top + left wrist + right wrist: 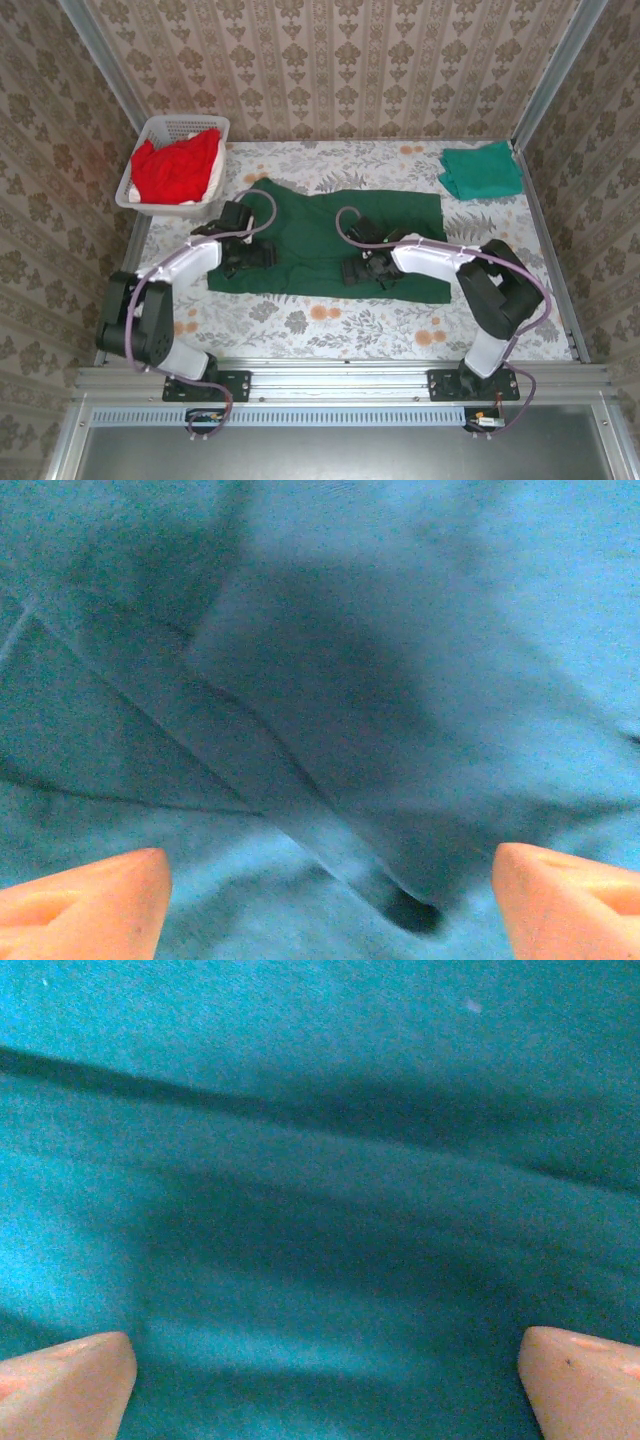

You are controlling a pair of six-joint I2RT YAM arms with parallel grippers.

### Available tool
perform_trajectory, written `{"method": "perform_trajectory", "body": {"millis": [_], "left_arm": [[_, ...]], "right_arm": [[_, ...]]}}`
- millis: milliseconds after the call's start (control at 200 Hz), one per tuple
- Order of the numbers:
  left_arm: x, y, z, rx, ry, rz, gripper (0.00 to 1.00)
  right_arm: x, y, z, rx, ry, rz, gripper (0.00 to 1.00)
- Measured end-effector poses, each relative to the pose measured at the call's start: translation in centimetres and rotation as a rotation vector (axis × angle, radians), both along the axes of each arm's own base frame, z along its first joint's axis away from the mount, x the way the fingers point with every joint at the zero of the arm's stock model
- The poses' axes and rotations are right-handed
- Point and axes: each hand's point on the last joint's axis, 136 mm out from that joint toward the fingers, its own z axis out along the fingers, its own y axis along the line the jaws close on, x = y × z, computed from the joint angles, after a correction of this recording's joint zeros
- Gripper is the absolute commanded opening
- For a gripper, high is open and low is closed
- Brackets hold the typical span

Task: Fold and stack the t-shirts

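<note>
The left fingers (pixel 85 900) stood spread wide, gripping nothing, over the left part of the dark green t-shirt (pixel 330 230), which lay flat on the worktop (pixel 330 325). Beyond them to the left, red t-shirts (pixel 175 168) filled a white slotted basket (pixel 215 128). The right fingers (pixel 580 1380), equally wide and empty, hung over the shirt's right part. Well beyond them to the right lay a folded teal t-shirt (pixel 482 170).

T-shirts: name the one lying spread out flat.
The large dark forest-green t-shirt, mid-table; the teal-green t-shirt lies folded far right, the red t-shirts are heaped in the white plastic basket.
</note>
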Motion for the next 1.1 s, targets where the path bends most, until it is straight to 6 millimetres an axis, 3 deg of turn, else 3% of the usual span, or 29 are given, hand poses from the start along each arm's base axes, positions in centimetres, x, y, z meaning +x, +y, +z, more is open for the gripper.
{"method": "perform_trajectory", "body": {"millis": [135,210,270,350,440,545,640,815,1015,1100], "left_arm": [[0.5,-4.2,5.0,-0.047,-0.120,-0.100,0.86],[1.4,-7.3,7.1,-0.086,-0.172,-0.160,0.85],[2.1,-10.2,7.6,-0.118,-0.185,-0.212,0.83],[2.9,-14.1,6.9,-0.144,-0.168,-0.280,0.82],[3.1,-18.5,4.5,-0.167,-0.122,-0.359,0.81],[2.1,-21.6,1.5,-0.184,-0.057,-0.423,0.81],[1.1,-22.7,-0.7,-0.191,-0.003,-0.452,0.80],[1.1,-22.7,-3.6,-0.179,0.049,-0.448,0.79],[2.1,-22.9,-3.4,-0.198,0.033,-0.439,0.79],[2.2,-22.8,-3.5,-0.205,0.033,-0.437,0.79]], "right_arm": [[-1.8,-2.7,5.8,0.045,-0.131,-0.095,0.83],[-3.4,-4.4,7.6,0.091,-0.182,-0.155,0.78],[-4.7,-5.6,7.0,0.091,-0.176,-0.189,0.72],[-6.3,-6.9,4.5,0.045,-0.114,-0.221,0.67],[-7.3,-7.8,2.3,-0.013,-0.052,-0.231,0.65],[-7.0,-8.0,1.1,-0.041,-0.026,-0.241,0.61],[-6.7,-8.1,-0.4,-0.080,0.001,-0.246,0.56],[-6.3,-8.4,-2.1,-0.137,0.032,-0.242,0.40],[-5.6,-8.1,-1.7,-0.133,0.008,-0.232,0.16],[-5.6,-8.1,-1.4,-0.128,-0.001,-0.219,0.12]]}}
